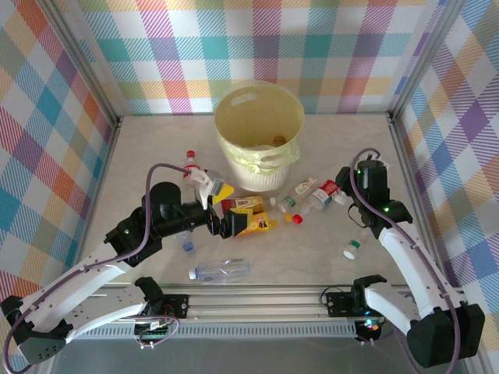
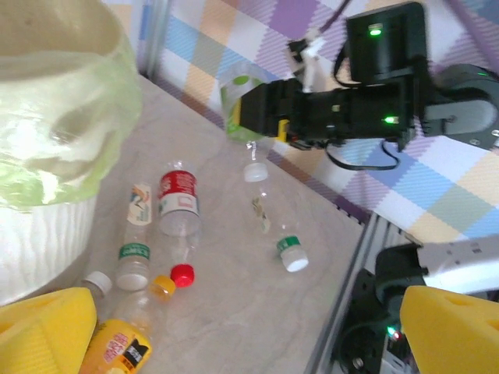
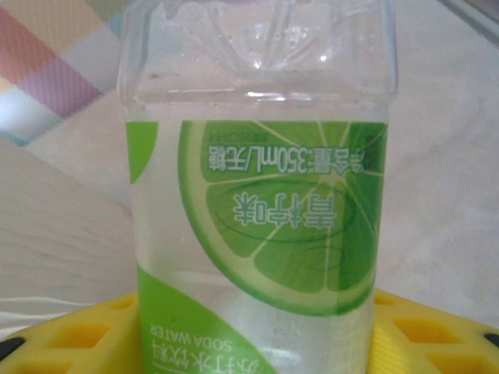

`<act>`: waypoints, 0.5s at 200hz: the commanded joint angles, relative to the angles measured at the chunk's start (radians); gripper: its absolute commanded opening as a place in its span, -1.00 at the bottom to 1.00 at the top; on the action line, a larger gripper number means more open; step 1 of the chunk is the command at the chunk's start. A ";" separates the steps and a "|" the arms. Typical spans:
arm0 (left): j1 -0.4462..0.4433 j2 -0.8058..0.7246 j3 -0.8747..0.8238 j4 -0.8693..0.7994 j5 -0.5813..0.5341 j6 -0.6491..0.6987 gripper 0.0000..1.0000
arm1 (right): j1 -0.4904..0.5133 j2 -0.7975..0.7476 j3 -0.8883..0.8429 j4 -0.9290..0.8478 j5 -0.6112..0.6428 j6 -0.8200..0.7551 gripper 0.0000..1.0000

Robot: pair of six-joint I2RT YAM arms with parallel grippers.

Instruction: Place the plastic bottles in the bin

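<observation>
Green-labelled bottle [image 3: 257, 234] reads SODA WATER, 350mL.

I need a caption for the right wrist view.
Yellow fingers grip a clear plastic bottle with a green lime label.

The left arm [image 1: 86, 276] stretches from its base at the near left toward the middle of the table, its black wrist turned to the right. The left gripper [image 1: 238, 209] has its yellow fingers [image 2: 43, 327] spread wide apart. The right arm [image 1: 409, 261] rises from its base at the near right and reaches forward, its wrist pointing left. The right gripper [image 2: 253, 117] is clamped on a green-labelled bottle [image 3: 257, 234], its yellow pads pressing on either side.
</observation>
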 commanded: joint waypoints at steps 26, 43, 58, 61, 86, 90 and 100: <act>-0.007 0.014 0.057 0.020 -0.161 -0.073 1.00 | 0.039 0.010 0.177 0.119 -0.119 -0.189 0.15; -0.008 0.014 0.056 0.035 -0.197 -0.105 1.00 | 0.069 0.037 0.244 0.139 -0.142 -0.239 0.15; -0.008 0.013 0.056 0.050 -0.202 -0.123 1.00 | 0.096 0.068 0.302 0.150 -0.163 -0.278 0.15; -0.008 0.014 0.057 0.050 -0.203 -0.125 1.00 | 0.099 0.075 0.315 0.153 -0.169 -0.284 0.15; -0.008 0.020 0.078 0.022 -0.243 -0.141 1.00 | 0.136 0.151 0.424 0.165 -0.238 -0.332 0.15; -0.008 0.020 0.086 0.013 -0.248 -0.139 1.00 | 0.142 0.166 0.442 0.164 -0.247 -0.340 0.15; -0.008 0.021 0.098 -0.013 -0.264 -0.134 1.00 | 0.160 0.203 0.491 0.161 -0.271 -0.360 0.16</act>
